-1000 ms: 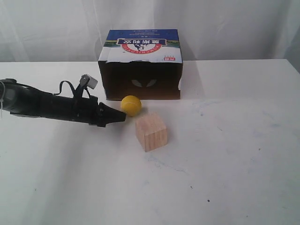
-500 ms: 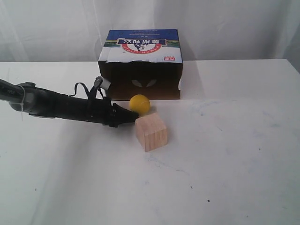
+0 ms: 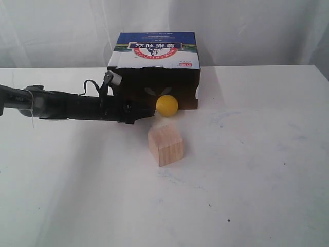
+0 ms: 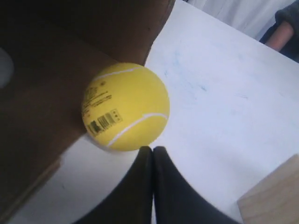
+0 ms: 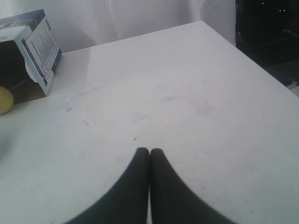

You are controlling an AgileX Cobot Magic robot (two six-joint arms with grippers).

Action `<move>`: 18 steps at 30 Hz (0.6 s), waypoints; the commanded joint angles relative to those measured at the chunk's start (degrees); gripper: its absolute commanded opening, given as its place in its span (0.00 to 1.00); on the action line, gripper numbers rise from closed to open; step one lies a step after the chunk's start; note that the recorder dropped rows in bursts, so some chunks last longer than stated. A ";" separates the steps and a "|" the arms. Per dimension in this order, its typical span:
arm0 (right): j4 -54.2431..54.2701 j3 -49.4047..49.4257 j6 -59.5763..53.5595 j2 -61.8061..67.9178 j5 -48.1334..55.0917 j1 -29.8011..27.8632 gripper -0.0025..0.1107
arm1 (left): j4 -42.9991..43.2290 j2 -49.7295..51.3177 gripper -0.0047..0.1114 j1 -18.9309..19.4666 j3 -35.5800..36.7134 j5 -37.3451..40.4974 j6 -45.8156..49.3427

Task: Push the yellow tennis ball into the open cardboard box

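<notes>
The yellow tennis ball (image 3: 167,105) rests at the mouth of the open cardboard box (image 3: 154,51), toward the right side of the dark opening. My left gripper (image 3: 148,115) is shut and empty, with its tips just left of the ball. In the left wrist view the tips (image 4: 153,149) are right against the ball (image 4: 125,106), which sits at the edge of the box's brown floor (image 4: 42,107). My right gripper (image 5: 149,151) is shut over bare table, far from the box (image 5: 35,44) and the ball (image 5: 4,100). It is out of the exterior view.
A pale wooden cube (image 3: 165,145) stands on the white table (image 3: 247,170) just in front of the ball and gripper tip; its corner (image 4: 275,198) shows in the left wrist view. White curtains hang behind the box.
My left arm has swung right and toward the box. The ball has rolled ahead of it, from in front of the box's left part to the right part of the opening.
</notes>
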 commanded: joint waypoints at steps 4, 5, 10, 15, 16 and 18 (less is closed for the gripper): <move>-0.13 0.03 0.13 -0.32 -0.54 -0.30 0.02 | 3.70 -0.73 0.04 0.73 -0.45 9.71 -2.56; -0.13 0.03 0.13 -0.32 -0.54 -0.30 0.02 | 4.71 -0.73 0.04 0.73 -0.45 11.52 -2.56; -0.13 0.03 0.13 -0.32 -0.54 -0.30 0.02 | 7.62 -0.73 0.04 0.62 -0.45 14.10 -2.56; -0.13 0.03 0.13 -0.32 -0.54 -0.30 0.02 | 11.11 -0.86 0.04 0.73 -0.45 11.82 -7.29; -0.13 0.03 0.13 -0.32 -0.54 -0.30 0.02 | 12.38 -1.42 0.04 1.12 -0.45 10.62 -8.97; -0.40 0.03 0.13 -0.32 -1.26 -0.30 0.02 | 12.52 -4.17 0.04 2.82 2.13 7.61 -9.72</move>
